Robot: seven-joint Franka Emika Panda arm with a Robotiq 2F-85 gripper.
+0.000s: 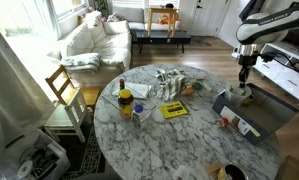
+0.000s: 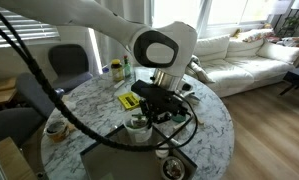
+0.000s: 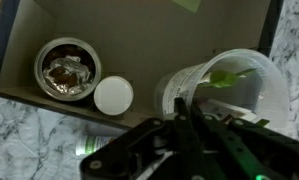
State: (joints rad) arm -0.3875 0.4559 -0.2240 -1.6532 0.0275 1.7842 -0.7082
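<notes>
Black gripper [image 3: 189, 120]: the jaws are closed together, with the tips down at the near rim of the cup. Whether they pinch its thin wall I cannot tell.
Translucent white plastic cup [image 3: 239, 95]: it stands upright inside the tray with a green scrap [image 3: 224, 77] in it. It is directly under the gripper in both exterior views [image 1: 245, 94] [image 2: 139, 128].
Tipping risk: the cup looks light and soft-walled, so a sideways drag at its rim would likely topple or crumple it.
Collision risk: the round metal tin of brown bits [image 3: 67, 68] and the white round lid [image 3: 113, 95] touching it lie near the cup. A sweep towards them would knock both.
Grey flat tray [image 3: 139, 40]: its dark wall runs close by the cup, so a low slide would catch there.
Marble round table [image 1: 169, 140]: the tray lies near the table's rim, so a shove could carry it towards the floor.
Open room: there is free air straight above, and bare tray floor beyond the tin.
</notes>
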